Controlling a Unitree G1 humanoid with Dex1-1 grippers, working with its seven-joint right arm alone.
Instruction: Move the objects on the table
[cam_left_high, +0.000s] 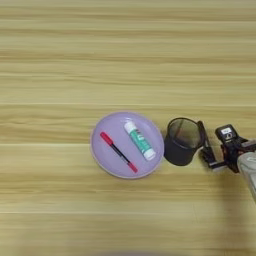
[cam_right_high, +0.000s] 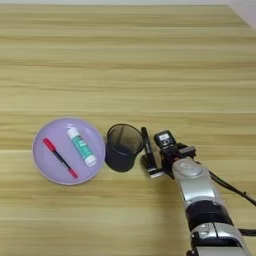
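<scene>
A round black mesh pen cup (cam_right_high: 121, 147) stands upright on the wood table (cam_right_high: 125, 60), just right of a lilac plate (cam_right_high: 45, 167). On the plate lies a thin black pen with a red cap and tip (cam_right_high: 59, 158). A thicker black marker (cam_right_high: 146, 141) leans close beside the cup's right rim, outside the cup. Its lower end sits in my right gripper (cam_right_high: 150, 162), which reaches in from the right and is open. The silver forearm (cam_right_high: 200, 200) runs down to the bottom right.
A white stick with a green label (cam_right_high: 82, 146) lies on the plate beside the pen. A black cable (cam_right_high: 230, 187) trails right of the forearm. Bare table spreads behind and in front of the things.
</scene>
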